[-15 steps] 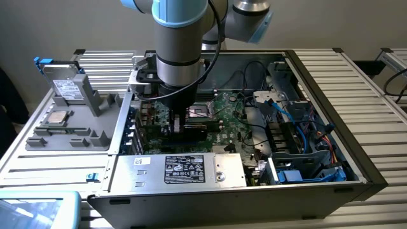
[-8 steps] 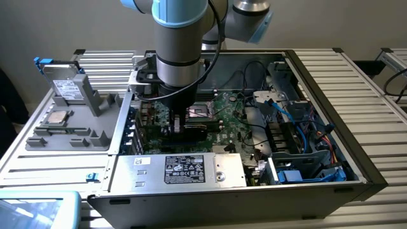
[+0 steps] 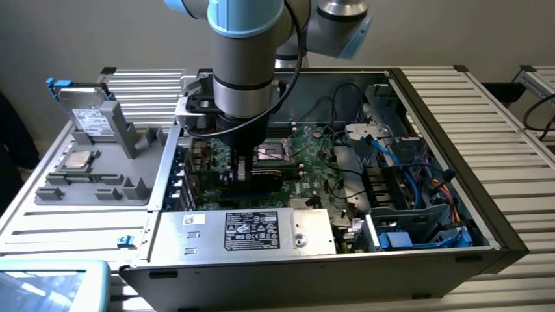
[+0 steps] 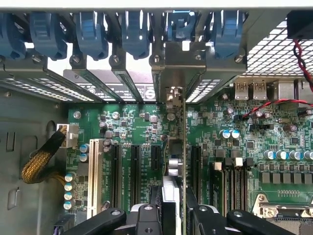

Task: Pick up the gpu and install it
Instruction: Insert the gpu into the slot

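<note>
Now 1 gpu [image 4: 175,147] edge-on betw fingers [image 4: 146,215], over motherboard [image 4: 137,122].

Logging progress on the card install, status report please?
Fingers shut on the gpu, held edge-on. Card down among motherboard slots, bracket at rear openings. Nothing blocking.

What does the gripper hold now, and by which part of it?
The gripper holds the gpu, seen edge-on in the wrist view. The jaws close on the card's upper edge, while it stands upright over the motherboard slots, its metal bracket at the case wall.
</note>
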`<action>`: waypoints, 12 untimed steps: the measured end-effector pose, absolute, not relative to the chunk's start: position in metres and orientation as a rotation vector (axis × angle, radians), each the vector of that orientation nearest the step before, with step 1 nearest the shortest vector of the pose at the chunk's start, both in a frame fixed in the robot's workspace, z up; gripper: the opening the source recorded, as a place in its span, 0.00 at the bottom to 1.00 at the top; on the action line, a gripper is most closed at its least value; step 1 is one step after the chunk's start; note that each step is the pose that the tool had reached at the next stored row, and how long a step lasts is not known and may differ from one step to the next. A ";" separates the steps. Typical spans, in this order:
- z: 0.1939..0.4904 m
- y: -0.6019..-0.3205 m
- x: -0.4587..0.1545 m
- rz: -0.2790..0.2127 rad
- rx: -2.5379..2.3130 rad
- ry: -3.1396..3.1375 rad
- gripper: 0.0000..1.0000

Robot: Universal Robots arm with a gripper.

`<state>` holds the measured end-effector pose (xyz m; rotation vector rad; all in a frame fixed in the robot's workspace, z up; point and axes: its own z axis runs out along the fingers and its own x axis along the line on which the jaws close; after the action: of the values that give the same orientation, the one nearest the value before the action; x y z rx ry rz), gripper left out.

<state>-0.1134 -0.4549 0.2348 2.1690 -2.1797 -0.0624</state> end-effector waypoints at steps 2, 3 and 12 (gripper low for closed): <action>0.235 -0.455 -0.113 -0.062 2.169 -2.180 0.29; 0.235 -0.455 -0.113 -0.063 2.169 -2.179 0.29; 0.235 -0.455 -0.114 -0.064 2.177 -2.170 0.29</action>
<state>-0.1135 -0.4554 0.2347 2.1774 -2.1697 -0.0636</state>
